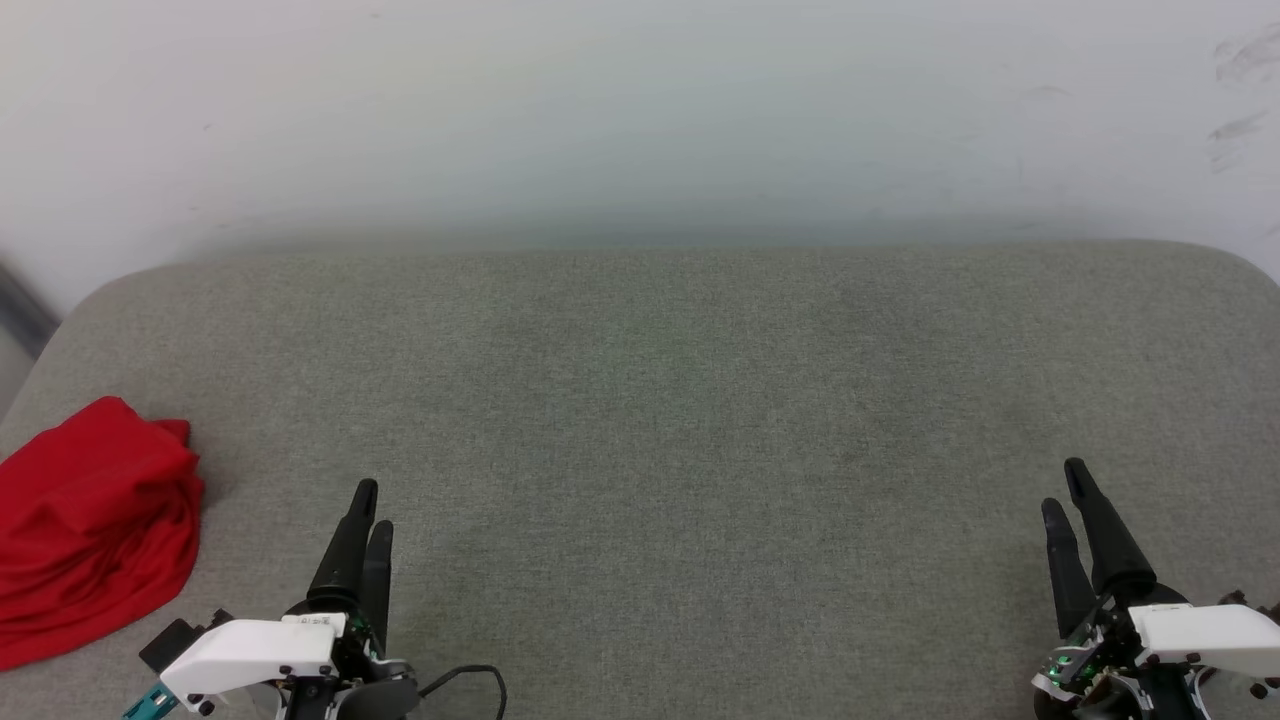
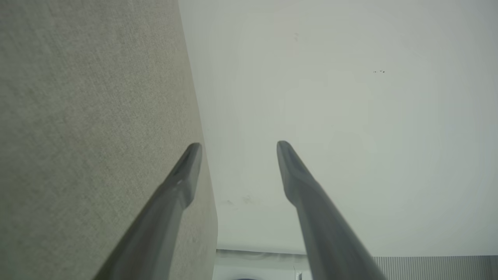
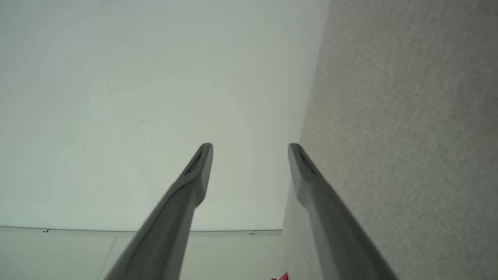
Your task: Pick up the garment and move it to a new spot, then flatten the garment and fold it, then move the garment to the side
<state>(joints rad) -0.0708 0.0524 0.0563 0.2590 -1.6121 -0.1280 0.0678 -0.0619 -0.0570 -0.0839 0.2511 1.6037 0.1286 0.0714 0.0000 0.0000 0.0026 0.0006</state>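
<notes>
Nearest me, the left hand (image 1: pixel 375 505) sits at the lower left and the right hand (image 1: pixel 1062 485) at the lower right. Both are over the near part of the cushion (image 1: pixel 640 420), fingers pointing toward the far side. Neither touches the fabric.

I find both hands spread and empty. The left wrist view shows the left hand (image 2: pixel 238 144) with a clear gap between its fingers, and the right wrist view shows the same for the right hand (image 3: pixel 250 146). A black cable (image 1: pixel 470 675) loops beside the left wrist.

The shirt (image 1: pixel 95 520) lies crumpled in a red heap at the cushion's left edge. It is near the left hand but apart from it, and well apart from the right hand.

Beyond, the grey cushion runs back to a white wall (image 1: pixel 640 120).
</notes>
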